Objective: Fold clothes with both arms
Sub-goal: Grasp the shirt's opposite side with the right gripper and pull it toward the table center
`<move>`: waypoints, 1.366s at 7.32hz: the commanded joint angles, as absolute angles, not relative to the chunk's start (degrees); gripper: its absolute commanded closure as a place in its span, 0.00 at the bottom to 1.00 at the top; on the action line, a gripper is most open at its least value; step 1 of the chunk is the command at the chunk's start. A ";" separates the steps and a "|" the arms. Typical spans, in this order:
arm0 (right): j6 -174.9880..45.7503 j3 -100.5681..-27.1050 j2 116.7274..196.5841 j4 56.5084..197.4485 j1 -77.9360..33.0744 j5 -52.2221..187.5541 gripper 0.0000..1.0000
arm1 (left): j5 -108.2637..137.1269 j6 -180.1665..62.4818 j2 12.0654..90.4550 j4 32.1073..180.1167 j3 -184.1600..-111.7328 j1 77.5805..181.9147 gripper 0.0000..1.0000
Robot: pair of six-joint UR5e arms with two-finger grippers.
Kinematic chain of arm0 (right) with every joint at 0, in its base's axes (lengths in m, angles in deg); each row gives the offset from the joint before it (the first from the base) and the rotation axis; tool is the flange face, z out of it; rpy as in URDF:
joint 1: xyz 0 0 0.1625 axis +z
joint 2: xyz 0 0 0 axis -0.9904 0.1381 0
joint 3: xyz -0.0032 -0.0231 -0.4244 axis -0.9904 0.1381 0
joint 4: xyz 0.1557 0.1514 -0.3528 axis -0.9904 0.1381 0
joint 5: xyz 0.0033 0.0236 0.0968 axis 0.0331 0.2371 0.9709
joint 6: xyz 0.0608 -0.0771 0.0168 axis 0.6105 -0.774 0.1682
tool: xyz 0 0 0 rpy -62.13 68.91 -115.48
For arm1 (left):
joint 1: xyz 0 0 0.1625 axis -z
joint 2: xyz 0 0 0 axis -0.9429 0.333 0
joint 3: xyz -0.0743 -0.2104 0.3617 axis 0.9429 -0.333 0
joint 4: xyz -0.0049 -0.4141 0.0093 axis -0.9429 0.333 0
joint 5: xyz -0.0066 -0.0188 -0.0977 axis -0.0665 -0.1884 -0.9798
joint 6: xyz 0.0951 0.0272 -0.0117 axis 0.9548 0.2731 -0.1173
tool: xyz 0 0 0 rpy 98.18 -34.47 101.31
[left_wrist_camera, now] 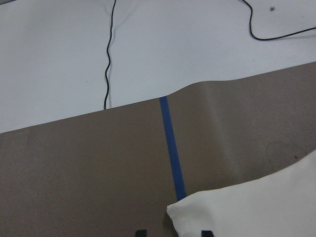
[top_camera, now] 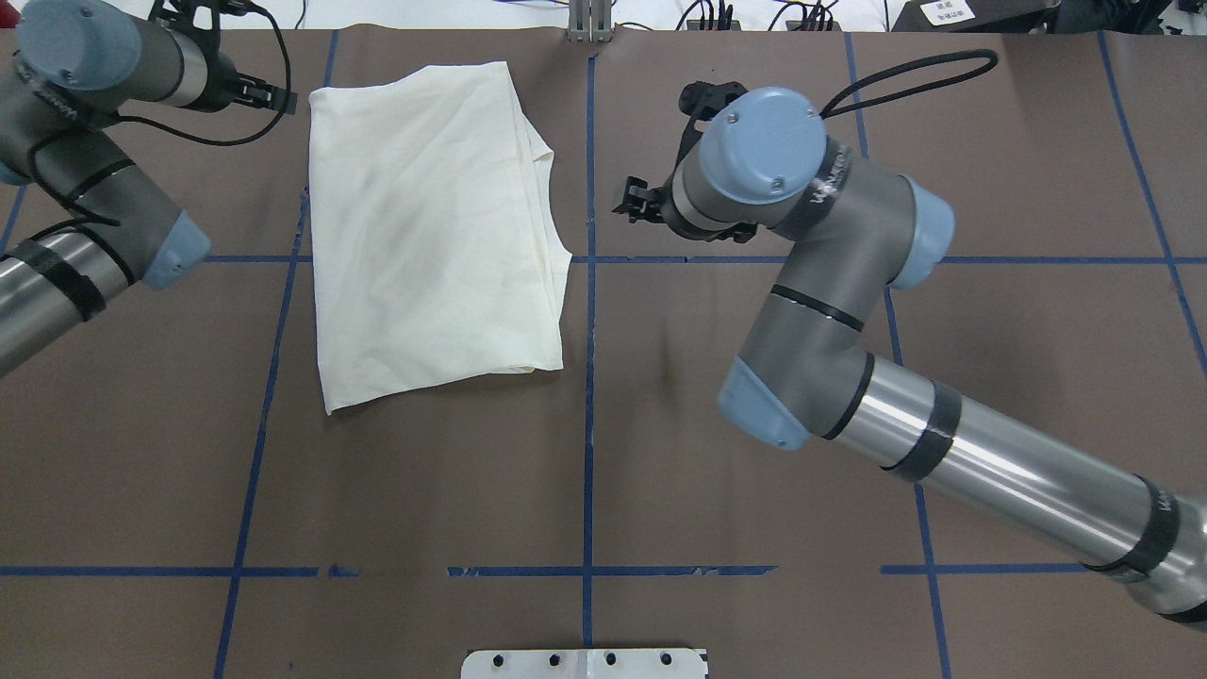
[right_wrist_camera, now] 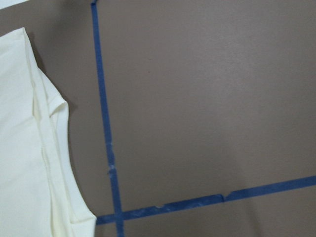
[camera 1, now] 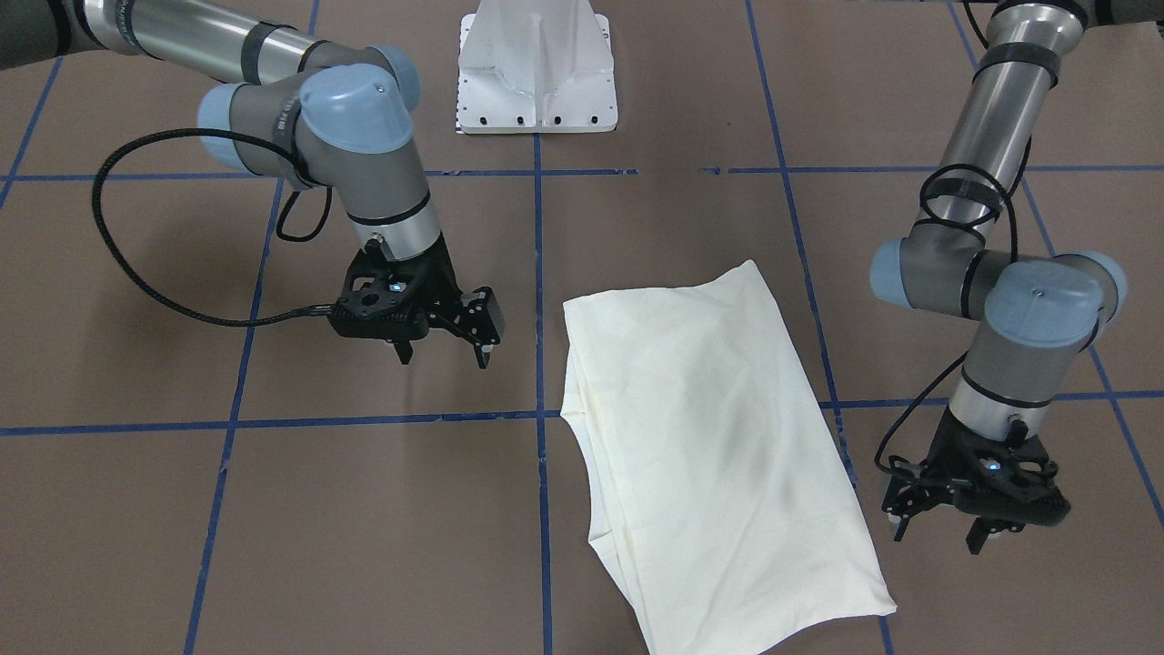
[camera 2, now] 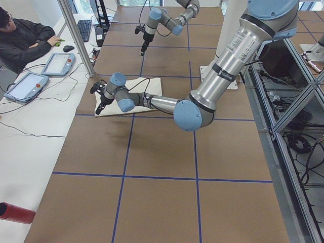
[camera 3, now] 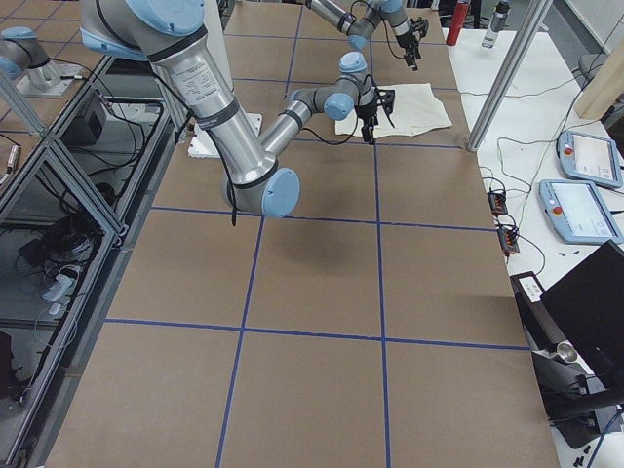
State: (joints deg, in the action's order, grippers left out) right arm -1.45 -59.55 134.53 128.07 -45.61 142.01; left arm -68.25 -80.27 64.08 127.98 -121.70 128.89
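The clothes are one cream shirt (camera 1: 718,455), folded into a plain rectangle with no print showing, lying flat on the brown table (top_camera: 434,226). My left gripper (camera 1: 937,537) hovers just off the shirt's far corner on my left, open and holding nothing. In the left wrist view its two fingertips (left_wrist_camera: 140,232) frame that shirt corner (left_wrist_camera: 247,207) from above. My right gripper (camera 1: 443,357) is open and hangs over bare table beside the shirt's opposite long edge, apart from it. The right wrist view shows only the shirt's layered edge (right_wrist_camera: 29,148).
Blue tape lines (top_camera: 589,377) grid the brown table. The white pedestal base (camera 1: 536,73) stands at the robot's side. Beyond the far edge is a white bench with cables (left_wrist_camera: 108,59), two teach pendants (camera 2: 55,63) and a seated person (camera 2: 23,38).
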 commanded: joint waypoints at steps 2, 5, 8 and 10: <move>7.38 -38.95 121.43 117.43 -50.50 133.53 0.02 | -73.99 -79.53 60.59 128.17 -126.93 130.14 0.00; 7.47 -31.24 117.53 116.59 -52.26 131.22 0.20 | -73.99 -79.62 58.65 128.26 -128.87 130.05 0.00; 6.95 -29.99 117.61 116.76 -54.02 129.11 0.24 | -73.99 -80.06 58.56 128.26 -128.87 130.05 0.00; 6.25 -29.47 117.70 116.76 -54.73 127.36 0.27 | -73.99 -79.97 58.21 128.26 -128.87 130.05 0.00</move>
